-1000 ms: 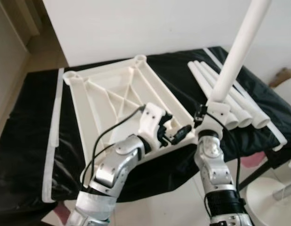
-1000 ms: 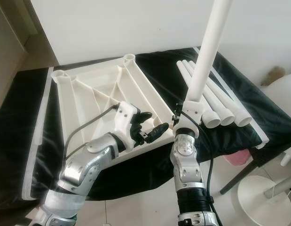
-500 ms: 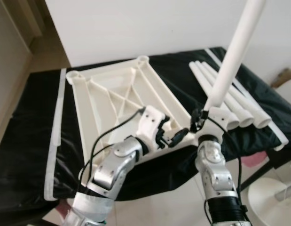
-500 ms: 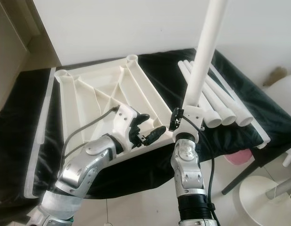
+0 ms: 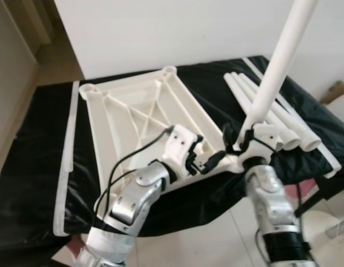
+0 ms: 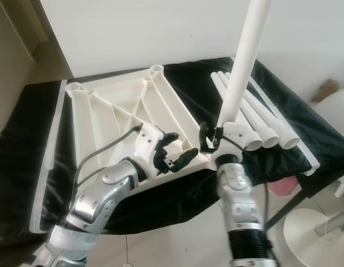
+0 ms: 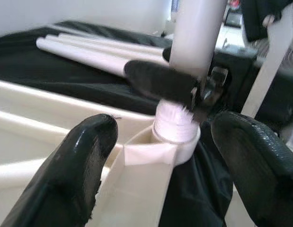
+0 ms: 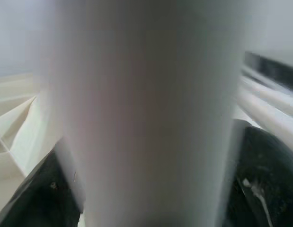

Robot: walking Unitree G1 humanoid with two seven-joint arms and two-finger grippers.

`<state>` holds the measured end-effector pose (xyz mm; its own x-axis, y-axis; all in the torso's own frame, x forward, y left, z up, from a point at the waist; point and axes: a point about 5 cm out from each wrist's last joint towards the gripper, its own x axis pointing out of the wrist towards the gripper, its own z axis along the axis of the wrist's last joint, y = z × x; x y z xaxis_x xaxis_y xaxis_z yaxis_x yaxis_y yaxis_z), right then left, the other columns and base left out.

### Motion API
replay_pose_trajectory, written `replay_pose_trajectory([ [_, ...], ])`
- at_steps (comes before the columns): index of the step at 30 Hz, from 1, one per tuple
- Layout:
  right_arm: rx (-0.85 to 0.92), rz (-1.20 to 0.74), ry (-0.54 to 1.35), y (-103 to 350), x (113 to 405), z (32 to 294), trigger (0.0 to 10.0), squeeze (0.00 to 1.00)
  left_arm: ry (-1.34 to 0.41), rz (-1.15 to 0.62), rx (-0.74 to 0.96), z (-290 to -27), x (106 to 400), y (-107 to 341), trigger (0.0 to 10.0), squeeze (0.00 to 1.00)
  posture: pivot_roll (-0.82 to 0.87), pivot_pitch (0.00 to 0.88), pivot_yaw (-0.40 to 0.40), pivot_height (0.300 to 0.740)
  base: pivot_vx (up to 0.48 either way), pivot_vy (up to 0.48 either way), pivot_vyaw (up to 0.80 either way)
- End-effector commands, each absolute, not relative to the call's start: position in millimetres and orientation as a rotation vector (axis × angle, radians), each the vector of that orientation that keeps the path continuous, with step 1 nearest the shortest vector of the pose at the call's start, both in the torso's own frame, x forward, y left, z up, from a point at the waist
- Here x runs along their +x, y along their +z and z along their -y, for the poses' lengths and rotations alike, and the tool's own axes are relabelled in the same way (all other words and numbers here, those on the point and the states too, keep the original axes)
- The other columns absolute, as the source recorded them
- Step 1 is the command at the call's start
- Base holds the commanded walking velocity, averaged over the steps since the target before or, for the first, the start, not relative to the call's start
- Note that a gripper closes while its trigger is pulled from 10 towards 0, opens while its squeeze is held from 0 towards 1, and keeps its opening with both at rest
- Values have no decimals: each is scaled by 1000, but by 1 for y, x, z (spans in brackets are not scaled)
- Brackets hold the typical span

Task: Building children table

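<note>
The cream tabletop [image 5: 133,114] lies upside down on the black-covered table. My right gripper [image 5: 241,136] is open around a long white table leg [image 5: 277,61], standing nearly upright and leaning away to the right. The leg's threaded lower end [image 7: 173,116] sits at the corner socket [image 7: 177,144] on the tabletop's near right corner. My left gripper [image 5: 209,148] is open just left of that corner, its two black fingers [image 7: 84,156] standing on either side of the socket without touching it. In the right wrist view the leg [image 8: 146,109] passes between the fingers.
Three loose white legs [image 6: 260,119] lie side by side on the black cloth [image 5: 33,144] right of the tabletop. Thin white strips lie along the left [image 5: 69,150] and right [image 5: 313,142] sides. A round white stand base [image 6: 310,228] is on the floor at the lower right.
My right forearm has swung to the right and its wrist has turned. The leg's lower end has stayed at the corner socket. The left gripper has stayed open beside it.
</note>
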<state>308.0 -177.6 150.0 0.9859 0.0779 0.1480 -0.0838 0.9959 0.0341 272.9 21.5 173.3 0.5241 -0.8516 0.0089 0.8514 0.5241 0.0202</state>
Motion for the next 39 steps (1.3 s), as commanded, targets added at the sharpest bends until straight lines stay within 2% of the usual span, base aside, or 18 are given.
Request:
replay_pose_trajectory([
  [1, 61, 137, 137, 146, 310, 179, 10000, 0, -1070, -16, 47, -20, 270, 169, 10000, 0, 5, 0, 45, 740, 0, 0, 0],
  [4, 43, 123, 193, 144, 312, 184, 10000, 0, -1076, -28, 61, -20, 269, 167, 10000, 0, 6, 0, 44, 740, 0, 0, 0],
  [5, 6, 118, 310, 144, 316, 186, 10000, 0, -1075, -21, 79, -19, 268, 165, 10000, 0, 6, 0, 43, 740, 0, 0, 0],
  [8, -2, 124, 402, 146, 320, 187, 10000, 0, -1059, -39, 113, -18, 269, 160, 10000, 0, 3, 0, 43, 740, 0, 0, 0],
  [21, -78, 74, 570, 150, 338, 191, 10000, 0, -945, -55, 152, -16, 279, 155, 10000, 0, 20, 0, 23, 740, 0, 0, 0],
  [22, -78, 62, 583, 147, 338, 192, 5882, 0, -931, -49, 159, -16, 280, 155, 10000, 0, 24, 0, 18, 740, 0, 0, 0],
  [23, -78, 62, 583, 147, 338, 192, 5882, 0, -931, -49, 159, -16, 280, 155, 10000, 0, 24, 0, 18, 740, 0, 0, 0],
  [24, -72, 48, 589, 144, 337, 195, 706, 0, -920, -45, 165, -17, 280, 155, 10000, 0, 24, 0, 17, 740, 0, 0, 0],
  [25, -67, 37, 599, 141, 336, 197, 0, 0, -915, -42, 168, -17, 281, 155, 10000, 0, 24, 0, 18, 740, 0, 0, 0],
  [39, -67, -16, 593, 124, 327, 211, 0, 0, -941, -48, 148, -15, 281, 155, 10000, 0, 3, 0, 29, 740, 0, 0, 0],
])
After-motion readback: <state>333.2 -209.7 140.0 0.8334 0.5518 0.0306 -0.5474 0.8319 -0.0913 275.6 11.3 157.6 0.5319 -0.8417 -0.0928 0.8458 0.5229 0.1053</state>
